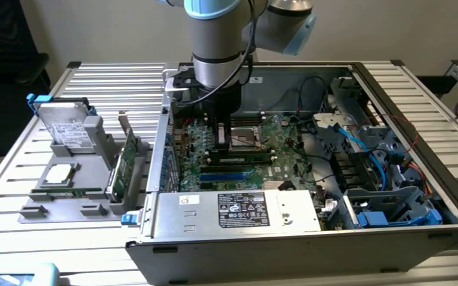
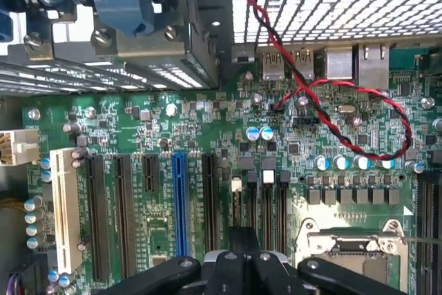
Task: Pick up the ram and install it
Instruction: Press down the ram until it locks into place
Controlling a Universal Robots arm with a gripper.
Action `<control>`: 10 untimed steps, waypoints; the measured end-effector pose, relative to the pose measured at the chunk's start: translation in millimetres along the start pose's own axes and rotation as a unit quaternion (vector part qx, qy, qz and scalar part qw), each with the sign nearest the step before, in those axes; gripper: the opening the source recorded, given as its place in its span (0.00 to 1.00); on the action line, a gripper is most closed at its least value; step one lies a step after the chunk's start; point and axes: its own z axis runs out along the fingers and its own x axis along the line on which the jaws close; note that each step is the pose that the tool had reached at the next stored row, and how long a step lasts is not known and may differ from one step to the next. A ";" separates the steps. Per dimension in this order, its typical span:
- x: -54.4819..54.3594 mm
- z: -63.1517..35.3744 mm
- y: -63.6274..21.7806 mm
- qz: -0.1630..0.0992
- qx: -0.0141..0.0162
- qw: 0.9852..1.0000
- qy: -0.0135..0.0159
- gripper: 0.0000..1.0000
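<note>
Gripper (image 1: pixel 223 142) was clenched, fingertips (image 2: pixel 242 253) pressed together with nothing visible between them (no green board edge in the wrist view). It hung low inside the open PC case (image 1: pixel 420 235), over the motherboard (image 2: pixel 207 129) and just beside the CPU socket (image 1: pixel 243 138). Going outward toward the camera in the exterior view, the first thing past the fingertips was the ram (image 1: pixel 241 159). I took it to be the dark stick with green showing that stood on edge in the black memory slot, just beside the blue slots (image 1: pixel 227 174). Its long axis ran from the exterior view's left to its right, and the gripper was near its left end, close above but not clearly touching; contact couldn't be told. So the stick looked already in the slot, though whether it was fully seated wasn't readable. Farther out, outside the case at the exterior view's left, the grey parts fixture (image 1: pixel 34 211) held a hard drive (image 1: pixel 64 122), an upright expansion card (image 1: pixel 127 159) and a thin green strip (image 1: pixel 66 192). What that strip was couldn't be told; it lay well apart from the gripper.
</note>
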 end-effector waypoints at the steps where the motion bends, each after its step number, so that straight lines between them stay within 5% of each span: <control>1: 0.4 -4.9 -0.7 0.000 0.000 1.000 0.000 0.11; 10: 0.7 -15.9 -26.9 0.000 0.000 1.000 0.000 0.11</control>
